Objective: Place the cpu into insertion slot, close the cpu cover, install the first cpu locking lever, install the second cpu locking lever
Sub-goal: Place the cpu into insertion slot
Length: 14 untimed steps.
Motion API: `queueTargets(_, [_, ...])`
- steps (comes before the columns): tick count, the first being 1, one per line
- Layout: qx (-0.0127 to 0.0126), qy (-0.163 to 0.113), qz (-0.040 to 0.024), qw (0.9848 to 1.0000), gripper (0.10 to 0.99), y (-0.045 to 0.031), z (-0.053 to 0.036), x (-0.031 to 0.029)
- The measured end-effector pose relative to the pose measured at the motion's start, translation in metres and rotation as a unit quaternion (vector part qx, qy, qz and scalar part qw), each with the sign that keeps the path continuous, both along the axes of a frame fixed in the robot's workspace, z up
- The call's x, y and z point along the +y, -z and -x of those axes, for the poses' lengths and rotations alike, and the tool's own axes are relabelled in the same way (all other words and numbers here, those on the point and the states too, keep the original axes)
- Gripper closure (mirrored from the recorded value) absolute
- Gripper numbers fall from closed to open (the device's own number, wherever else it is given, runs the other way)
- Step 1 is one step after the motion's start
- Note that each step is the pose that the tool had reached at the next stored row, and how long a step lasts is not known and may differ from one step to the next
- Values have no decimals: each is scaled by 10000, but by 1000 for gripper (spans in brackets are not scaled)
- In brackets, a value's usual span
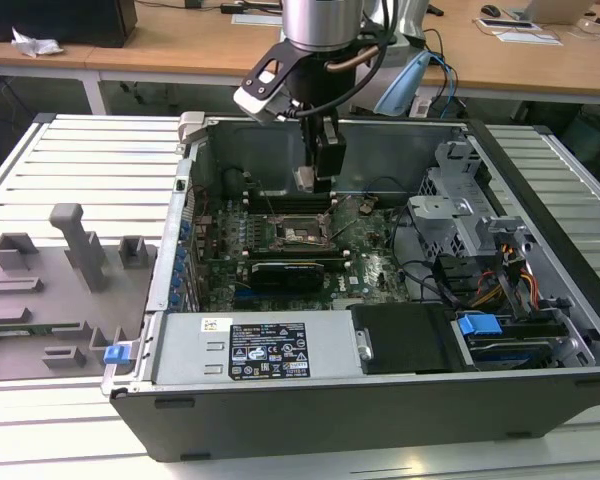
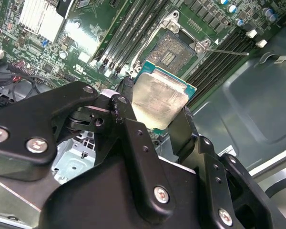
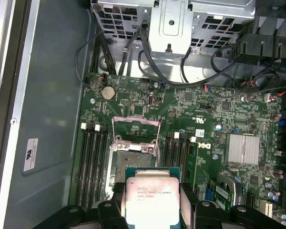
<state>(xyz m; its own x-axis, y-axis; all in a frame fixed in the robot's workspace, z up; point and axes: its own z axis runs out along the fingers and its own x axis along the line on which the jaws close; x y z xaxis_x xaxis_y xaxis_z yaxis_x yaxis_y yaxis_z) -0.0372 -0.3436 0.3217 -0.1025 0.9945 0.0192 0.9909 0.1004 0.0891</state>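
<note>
My gripper [image 1: 316, 176] hangs inside the open computer case [image 1: 480, 390], shut on the cpu [image 1: 305, 181], a flat square chip with a pale metal top. In both wrist views the cpu [image 2: 159, 100] [image 3: 148, 198] sits clamped between the black fingers [image 2: 128, 95], held above the motherboard. The insertion slot [image 1: 302, 233] [image 2: 174, 50] [image 3: 133, 157] lies just below and a little ahead of the chip, its dark centre bare. The cpu cover [image 3: 135, 119] stands raised open at the slot's far edge. A thin locking lever [image 2: 229, 51] sticks out beside the slot.
Long memory slots [image 3: 93, 157] [image 3: 174, 150] flank the slot on both sides. A finned heat sink [image 3: 243, 148], loose cables [image 3: 133, 52] and a metal drive cage [image 1: 460, 215] are nearby. A grey fixture plate [image 1: 50, 290] lies on the table at the exterior view's left.
</note>
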Motion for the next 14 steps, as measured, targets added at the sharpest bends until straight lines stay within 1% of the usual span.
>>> queueTargets(14, [5,7,0,10000,545,101,7,0])
